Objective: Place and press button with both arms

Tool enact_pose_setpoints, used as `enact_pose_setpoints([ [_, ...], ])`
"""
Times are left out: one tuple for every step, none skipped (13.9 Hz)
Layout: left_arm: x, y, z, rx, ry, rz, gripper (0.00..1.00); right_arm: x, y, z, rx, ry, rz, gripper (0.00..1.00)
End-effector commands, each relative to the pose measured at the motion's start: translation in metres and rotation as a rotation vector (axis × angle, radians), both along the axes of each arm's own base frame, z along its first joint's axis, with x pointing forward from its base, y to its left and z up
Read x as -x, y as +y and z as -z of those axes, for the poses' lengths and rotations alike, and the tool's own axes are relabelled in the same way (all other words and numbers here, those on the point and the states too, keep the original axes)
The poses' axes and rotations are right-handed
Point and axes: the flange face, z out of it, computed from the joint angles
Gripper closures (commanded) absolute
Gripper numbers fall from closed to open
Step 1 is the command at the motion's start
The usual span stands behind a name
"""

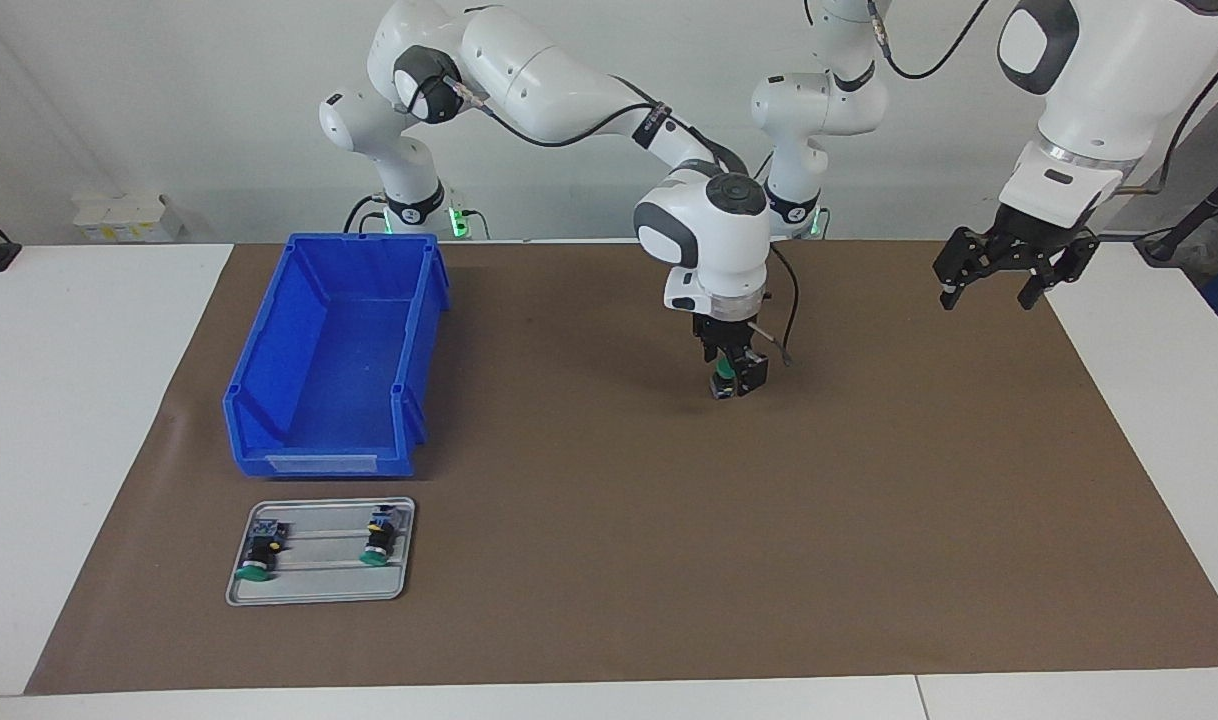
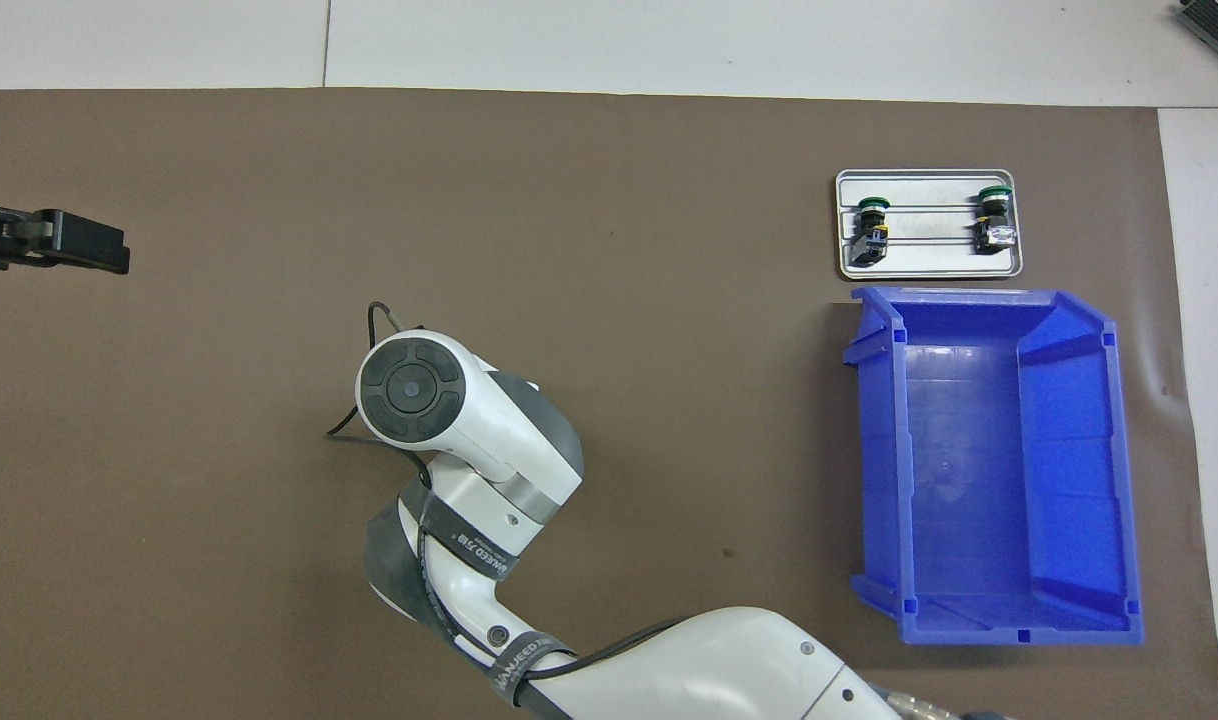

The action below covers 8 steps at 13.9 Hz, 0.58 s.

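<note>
Right gripper (image 1: pixel 735 385) hidden overhead
</note>
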Motion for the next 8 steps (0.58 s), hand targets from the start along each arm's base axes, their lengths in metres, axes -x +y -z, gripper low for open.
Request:
enact_pose_setpoints([
  [0.006,0.002,0.005,-0.013,0.023,-0.003,0.00,0.007,-0.002,0.023,-0.018,0.007,0.027,0.12],
  [0.009,0.005,0.006,-0.014,0.029,-0.004,0.00,0.009,-0.004,0.027,-0.017,0.010,0.033,0.12],
  [0.010,0.007,0.008,-0.013,0.040,-0.013,0.00,0.011,-0.005,0.029,-0.015,0.013,0.038,0.12],
  [0.013,0.008,0.008,-0.013,0.049,-0.015,0.00,0.011,-0.005,0.029,-0.015,0.013,0.038,0.12],
  [0.014,0.013,0.010,-0.014,0.052,-0.023,0.00,0.013,-0.005,0.030,-0.015,0.013,0.040,0.12],
  [0.014,0.014,0.011,-0.012,0.055,-0.026,0.00,0.014,-0.006,0.032,-0.015,0.013,0.041,0.12],
  [0.014,0.015,0.011,-0.014,0.054,-0.027,0.00,0.018,-0.005,0.034,-0.010,0.019,0.036,0.12],
  [0.014,0.015,0.011,-0.012,0.055,-0.028,0.00,0.020,-0.005,0.033,-0.007,0.023,0.036,0.12],
])
